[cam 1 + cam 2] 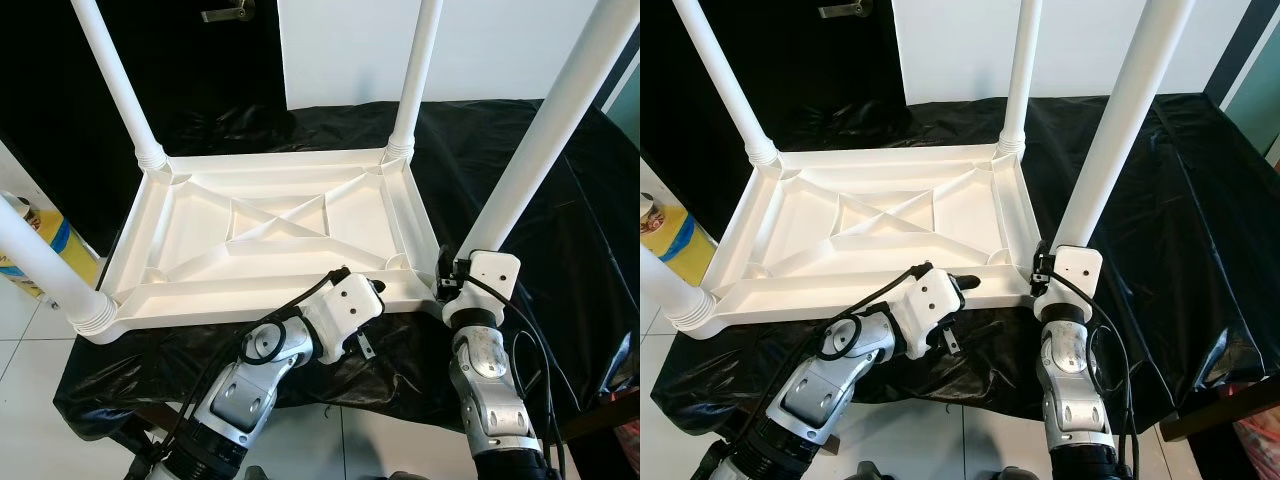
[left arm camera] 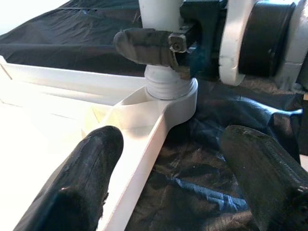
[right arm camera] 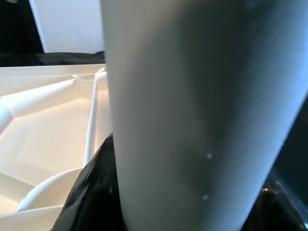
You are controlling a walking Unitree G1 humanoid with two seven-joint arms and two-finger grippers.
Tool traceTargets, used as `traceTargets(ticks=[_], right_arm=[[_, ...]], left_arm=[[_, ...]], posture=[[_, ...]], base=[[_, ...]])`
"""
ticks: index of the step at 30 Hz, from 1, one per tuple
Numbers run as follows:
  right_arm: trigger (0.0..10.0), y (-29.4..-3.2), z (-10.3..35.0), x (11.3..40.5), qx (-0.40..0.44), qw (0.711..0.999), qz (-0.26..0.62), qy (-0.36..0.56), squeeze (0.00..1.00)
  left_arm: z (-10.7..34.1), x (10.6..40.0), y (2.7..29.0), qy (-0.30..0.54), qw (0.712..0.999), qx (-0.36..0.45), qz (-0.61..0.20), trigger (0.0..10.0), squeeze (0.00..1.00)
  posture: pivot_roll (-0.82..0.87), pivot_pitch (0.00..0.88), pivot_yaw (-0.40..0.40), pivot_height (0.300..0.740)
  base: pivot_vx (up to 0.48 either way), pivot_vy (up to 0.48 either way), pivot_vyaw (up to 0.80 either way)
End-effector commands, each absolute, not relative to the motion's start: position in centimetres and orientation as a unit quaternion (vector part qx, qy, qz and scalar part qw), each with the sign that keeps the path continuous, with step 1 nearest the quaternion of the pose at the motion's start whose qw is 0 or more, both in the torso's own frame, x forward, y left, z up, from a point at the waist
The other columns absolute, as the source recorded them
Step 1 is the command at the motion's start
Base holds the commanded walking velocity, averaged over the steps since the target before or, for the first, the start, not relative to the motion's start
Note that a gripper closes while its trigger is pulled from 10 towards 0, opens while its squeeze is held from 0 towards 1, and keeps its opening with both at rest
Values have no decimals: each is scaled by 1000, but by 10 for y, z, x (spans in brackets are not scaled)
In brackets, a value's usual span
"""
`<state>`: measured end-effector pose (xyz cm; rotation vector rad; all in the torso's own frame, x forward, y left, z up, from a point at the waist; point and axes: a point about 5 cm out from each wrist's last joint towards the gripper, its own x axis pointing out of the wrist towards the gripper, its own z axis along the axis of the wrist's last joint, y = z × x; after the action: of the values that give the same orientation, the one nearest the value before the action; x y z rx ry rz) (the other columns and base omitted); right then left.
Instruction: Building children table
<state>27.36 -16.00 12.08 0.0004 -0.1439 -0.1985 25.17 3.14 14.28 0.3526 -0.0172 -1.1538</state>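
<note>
While the white children's tabletop [image 1: 270, 235] lies upside down on the black-covered table [image 1: 560, 250], near its front edge, we see four white legs standing up from its corners. Our right gripper [image 1: 447, 272] has its fingers clenched around the near right leg [image 1: 540, 150], just above its socket at that corner. Our left gripper [image 2: 168, 168] holds its fingers [image 2: 82, 183] spread apart, straddling the tabletop's front rim beside that socket.

An indoor room is suggested by white floor tiles [image 1: 20, 400], a dark door with a lever handle [image 1: 226, 13], and a desk draped in black plastic sheeting [image 1: 1200, 200].
</note>
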Motion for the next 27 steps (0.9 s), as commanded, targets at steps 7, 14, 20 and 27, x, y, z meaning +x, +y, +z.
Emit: traceTargets(ticks=[7, 14, 20, 27], right_arm=[[10000, -171, 109, 265, 6, 998, -35, -54, 1000], [10000, -182, 113, 263, -5, 997, 34, -66, 0], [10000, -193, 119, 268, -22, 991, 110, -72, 0], [10000, -189, 121, 282, -64, 975, 206, -61, 0]], left_arm=[[143, 251, 29, -11, 822, 164, -546, 10000, 0], [143, 252, 31, -11, 822, 163, -546, 10000, 0], [143, 252, 30, -11, 819, 163, -549, 10000, 0], [142, 250, 30, -9, 817, 163, -553, 10000, 0]], posture=[[-22, 54, 11, 740], [-29, 50, 16, 740], [-32, 46, 19, 740], [-19, 40, 14, 740]], base=[[0, 0, 0], [0, 0, 0], [0, 0, 0], [0, 0, 0]])
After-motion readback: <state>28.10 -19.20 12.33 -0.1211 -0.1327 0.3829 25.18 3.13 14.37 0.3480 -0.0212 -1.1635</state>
